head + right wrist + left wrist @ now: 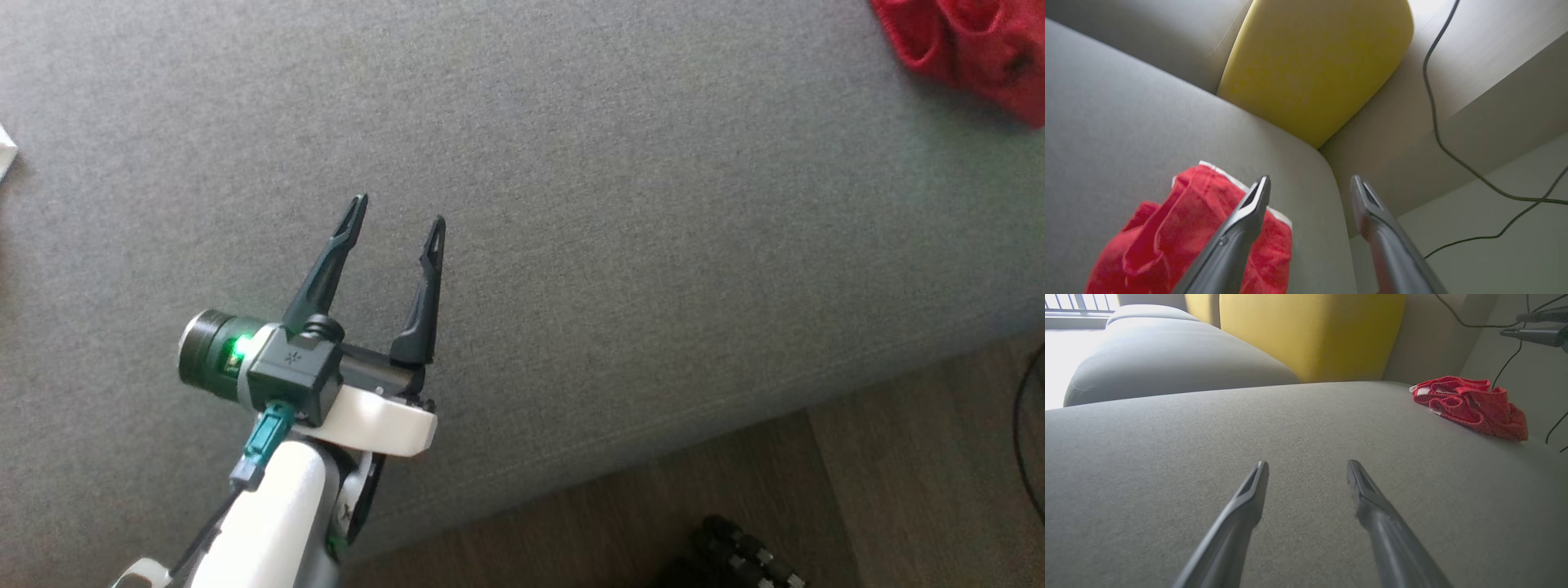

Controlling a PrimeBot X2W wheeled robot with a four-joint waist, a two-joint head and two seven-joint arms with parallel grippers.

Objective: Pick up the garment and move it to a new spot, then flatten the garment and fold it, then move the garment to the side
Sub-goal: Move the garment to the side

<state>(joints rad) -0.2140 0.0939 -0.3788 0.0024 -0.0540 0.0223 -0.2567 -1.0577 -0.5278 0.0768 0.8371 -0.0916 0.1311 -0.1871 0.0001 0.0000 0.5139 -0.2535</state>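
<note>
"So where does the garment [1470, 406] lie?"
"Bunched at the sofa seat's [653, 245] far right corner, just below the right gripper [1310, 179] — fingers spread, holding nothing. The left gripper [398, 211], also spread and empty, hangs well apart, mid-seat."
"Any writing?"
"None legible."

Setting: domestic living room.
Evidence: wide grey woven-fabric sofa seat [571, 163], spanning the scene; rounded grey upholstered sofa section [1167, 359], far left; plump mustard-yellow back cushion [1310, 330], far centre; brown wood-plank floor [898, 474], near right; bright window with dark railing [1077, 302], far left corner; thin black cable [1433, 122], trailing over a pale wall, right.
</note>
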